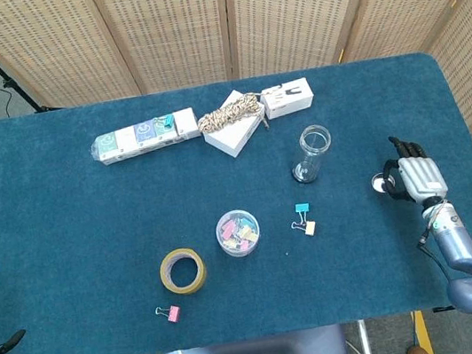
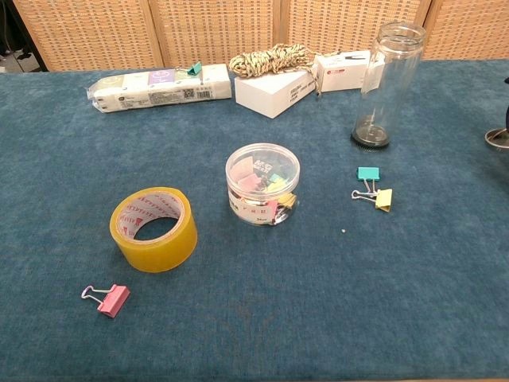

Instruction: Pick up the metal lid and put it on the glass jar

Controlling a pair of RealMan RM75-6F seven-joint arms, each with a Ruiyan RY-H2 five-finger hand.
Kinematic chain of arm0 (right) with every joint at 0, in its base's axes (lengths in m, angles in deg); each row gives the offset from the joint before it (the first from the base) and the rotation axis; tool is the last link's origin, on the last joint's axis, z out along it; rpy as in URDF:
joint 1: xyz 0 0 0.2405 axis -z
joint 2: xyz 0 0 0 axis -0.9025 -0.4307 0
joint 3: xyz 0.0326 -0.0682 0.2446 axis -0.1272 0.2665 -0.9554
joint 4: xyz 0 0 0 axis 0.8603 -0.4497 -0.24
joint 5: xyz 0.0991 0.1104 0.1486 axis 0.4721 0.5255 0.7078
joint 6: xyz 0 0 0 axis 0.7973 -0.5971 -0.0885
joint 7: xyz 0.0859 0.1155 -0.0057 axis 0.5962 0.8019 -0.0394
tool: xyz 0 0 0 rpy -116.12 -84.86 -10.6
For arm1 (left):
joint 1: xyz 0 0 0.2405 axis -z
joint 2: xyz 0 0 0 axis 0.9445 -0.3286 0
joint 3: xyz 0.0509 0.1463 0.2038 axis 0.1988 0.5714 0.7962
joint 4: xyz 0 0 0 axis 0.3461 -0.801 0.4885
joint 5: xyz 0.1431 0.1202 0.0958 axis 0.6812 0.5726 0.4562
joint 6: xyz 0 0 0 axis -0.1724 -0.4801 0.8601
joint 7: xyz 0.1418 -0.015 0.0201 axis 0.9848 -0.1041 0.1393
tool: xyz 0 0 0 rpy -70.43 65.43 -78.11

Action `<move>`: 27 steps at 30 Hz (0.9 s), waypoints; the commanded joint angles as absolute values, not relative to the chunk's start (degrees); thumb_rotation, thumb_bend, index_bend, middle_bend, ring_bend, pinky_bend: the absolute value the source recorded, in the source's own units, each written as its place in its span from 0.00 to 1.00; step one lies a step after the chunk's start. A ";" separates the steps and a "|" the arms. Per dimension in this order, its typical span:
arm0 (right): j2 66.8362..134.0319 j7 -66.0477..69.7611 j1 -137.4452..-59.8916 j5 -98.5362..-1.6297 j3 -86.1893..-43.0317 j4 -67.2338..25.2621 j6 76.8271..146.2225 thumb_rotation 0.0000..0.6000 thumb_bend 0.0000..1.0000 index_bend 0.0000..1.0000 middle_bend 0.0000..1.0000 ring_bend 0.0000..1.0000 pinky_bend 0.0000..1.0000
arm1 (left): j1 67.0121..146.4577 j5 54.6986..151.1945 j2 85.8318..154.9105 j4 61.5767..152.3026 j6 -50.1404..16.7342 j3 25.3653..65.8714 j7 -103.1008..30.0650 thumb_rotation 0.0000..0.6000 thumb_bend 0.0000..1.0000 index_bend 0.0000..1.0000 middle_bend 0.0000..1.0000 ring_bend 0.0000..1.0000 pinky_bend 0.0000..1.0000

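Right hand (image 1: 417, 177) pinches small round metal lid (image 1: 383, 181); glass jar (image 1: 311, 154) clear, upright, w/o lid.

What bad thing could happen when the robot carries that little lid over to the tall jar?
The right hand seems to hold the metal lid only at its fingertips, so the lid might slip and drop onto the table. The glass jar is tall and narrow with an open mouth, so a bump could tip it toward the binder clips lying near its base.

Three loose binder clips (image 1: 168, 313) (image 1: 301, 209) (image 1: 308, 228) (pink, teal, yellow).
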State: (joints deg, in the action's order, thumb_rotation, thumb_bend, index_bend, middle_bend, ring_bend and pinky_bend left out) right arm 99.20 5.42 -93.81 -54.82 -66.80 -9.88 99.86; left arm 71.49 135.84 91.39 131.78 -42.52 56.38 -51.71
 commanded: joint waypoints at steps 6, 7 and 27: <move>89.36 2.95 -92.42 -55.04 -69.38 -20.74 104.61 1.00 0.63 0.68 0.00 0.00 0.00 | 71.03 137.04 91.01 131.39 -43.60 56.84 -52.62 1.00 0.09 0.00 0.00 0.00 0.00; 88.30 2.48 -92.46 -54.74 -69.83 -21.94 104.88 1.00 0.63 0.68 0.00 0.00 0.00 | 71.01 137.12 90.98 131.33 -43.65 56.87 -52.73 1.00 0.09 0.00 0.00 0.00 0.00; 81.99 -2.66 -99.63 -43.83 -78.75 -38.85 105.18 1.00 0.63 0.69 0.00 0.00 0.00 | 70.46 137.94 90.60 130.74 -44.93 57.32 -54.79 1.00 0.09 0.00 0.00 0.00 0.00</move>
